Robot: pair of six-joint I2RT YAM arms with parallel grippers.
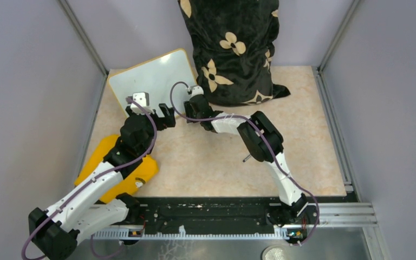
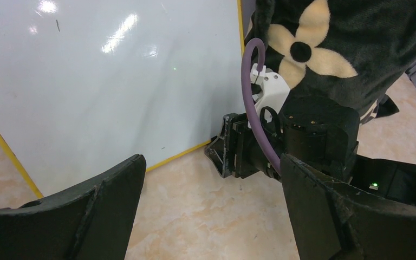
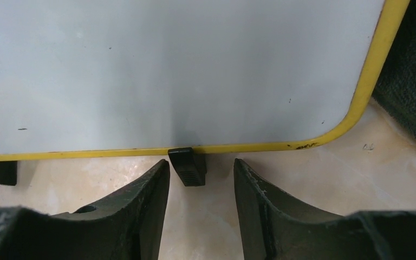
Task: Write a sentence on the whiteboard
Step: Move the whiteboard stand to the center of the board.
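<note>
A: Your right tool point(image 3: 201, 161) sits low on the desk point(image 1: 303, 135), fingers parted, nothing pinched between them. See what's just past the tips?

B: The small black foot point(image 3: 187, 167) under the whiteboard point(image 3: 168, 70). It's framed in your gap, and there's daylight on the right side of it, so there's no grip there.

A: Why that spot, do you reckon?

B: My guess is you want the board steadied or nudged before any pen work. The foot is a solid bit below the yellow rim point(image 3: 365, 92), and taking it there keeps your fingers off the writing face.

A: And your left tool point(image 2: 212, 160)?

B: It's spread as wide as it goes and holding nothing, hanging just in front of the board's lower edge, close beside your right wrist. I'd call that waiting room, ready to brace the other side.

A: The board itself?

B: It's at the back left of the desk, propped on its feet with the face tipped toward your arms. That suits writing. Its right edge is close against the black flowered cloth point(image 1: 230, 49).

A: Any sentence?

B: None. The face is blank apart from a few specks, and no marker shows in either tool. I'd say you've barely begun. Mind the yellow cloth point(image 1: 114, 162) under your left arm.
</note>
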